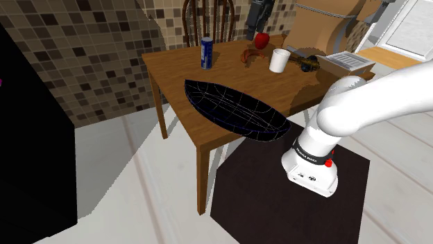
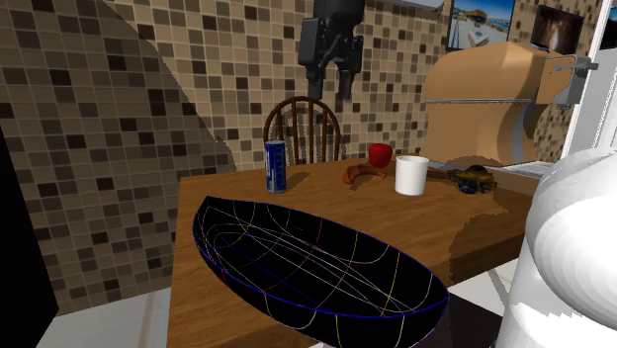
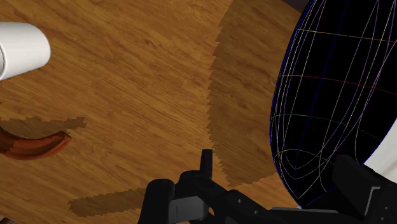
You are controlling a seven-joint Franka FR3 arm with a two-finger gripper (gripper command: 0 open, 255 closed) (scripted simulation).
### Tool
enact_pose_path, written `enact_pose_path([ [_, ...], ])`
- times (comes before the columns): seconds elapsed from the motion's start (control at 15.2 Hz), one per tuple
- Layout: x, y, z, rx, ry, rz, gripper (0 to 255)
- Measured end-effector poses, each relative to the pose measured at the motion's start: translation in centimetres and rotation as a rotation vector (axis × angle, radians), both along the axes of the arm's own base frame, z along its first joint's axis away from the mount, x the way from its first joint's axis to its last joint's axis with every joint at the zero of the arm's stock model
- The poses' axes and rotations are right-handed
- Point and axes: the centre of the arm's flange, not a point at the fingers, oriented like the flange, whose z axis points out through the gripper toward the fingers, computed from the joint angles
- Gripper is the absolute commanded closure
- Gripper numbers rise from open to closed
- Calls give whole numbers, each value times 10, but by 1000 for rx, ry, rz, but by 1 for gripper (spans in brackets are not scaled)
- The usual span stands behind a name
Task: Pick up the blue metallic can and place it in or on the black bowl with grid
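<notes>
Blue cylindrical can (image 1: 206, 53), black gridded bowl (image 1: 236, 109)

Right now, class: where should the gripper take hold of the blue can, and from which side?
Take the can across its round side wall, upper half, coming down from above. It stands upright on the table with nothing crowding it, so the open gripper can straddle it.

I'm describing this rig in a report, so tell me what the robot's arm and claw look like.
The arm has smooth, rounded white links, with a dark band carrying small white lettering and a red dot beside it. The claw is all black and blocky, with two slim fingers.
</notes>
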Motion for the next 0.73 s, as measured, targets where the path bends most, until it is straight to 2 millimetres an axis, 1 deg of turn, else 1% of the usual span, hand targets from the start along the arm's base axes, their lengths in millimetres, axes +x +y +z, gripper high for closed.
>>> enact_pose_path([
  [0.07, 0, 0, 0, 0, 0, 0, 0],
  [0.13, 5, -2, -1, 0, 1, -1, 0],
  [0.33, 39, -12, -7, -1, 11, -4, 0],
  [0.4, 49, -16, -12, -1, 15, -5, 0],
  [0.46, 61, -25, -15, -2, 18, -6, 0],
  [0.53, 74, -28, -16, -2, 22, -8, 0],
  [0.66, 100, -36, -23, -4, 29, -10, 0],
  [0.73, 110, -39, -30, -4, 33, -11, 0],
])
